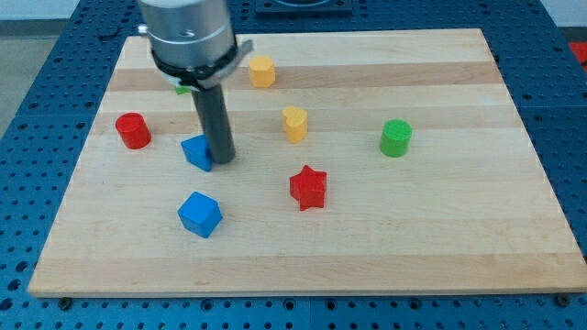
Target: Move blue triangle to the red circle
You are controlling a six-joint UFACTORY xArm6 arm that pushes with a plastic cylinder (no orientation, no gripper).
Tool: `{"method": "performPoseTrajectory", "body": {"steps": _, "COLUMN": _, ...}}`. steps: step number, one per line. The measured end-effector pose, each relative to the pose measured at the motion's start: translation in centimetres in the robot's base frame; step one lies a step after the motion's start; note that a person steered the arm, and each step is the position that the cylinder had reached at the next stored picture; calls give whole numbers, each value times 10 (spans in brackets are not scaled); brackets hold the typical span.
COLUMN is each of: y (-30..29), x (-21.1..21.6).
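Observation:
The blue triangle [196, 152] lies left of the board's middle. My tip [223, 161] touches its right side; the rod hides part of it. The red circle [133, 130], a short red cylinder, stands to the view's left of the triangle, a block's width or so away, slightly higher in the view.
A blue cube [200, 214] sits below the triangle. A red star [308, 187] lies to the right. A yellow block [294, 123] and a yellow heart [262, 71] sit higher up. A green cylinder [395, 137] stands at right. A green block [183, 88] peeks from behind the arm.

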State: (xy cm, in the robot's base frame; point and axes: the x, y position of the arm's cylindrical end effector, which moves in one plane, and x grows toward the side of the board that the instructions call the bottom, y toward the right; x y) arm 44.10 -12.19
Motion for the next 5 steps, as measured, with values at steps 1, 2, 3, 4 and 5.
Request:
{"method": "performPoseTrajectory", "body": {"steps": 1, "y": -39, "x": -6}}
{"method": "performPoseTrajectory", "body": {"steps": 2, "y": -49, "x": 3}}
{"method": "performPoseTrajectory", "body": {"steps": 3, "y": -45, "x": 7}}
{"method": "performPoseTrajectory", "body": {"steps": 4, "y": -52, "x": 5}}
{"method": "performPoseTrajectory", "body": {"steps": 5, "y": -64, "x": 3}}
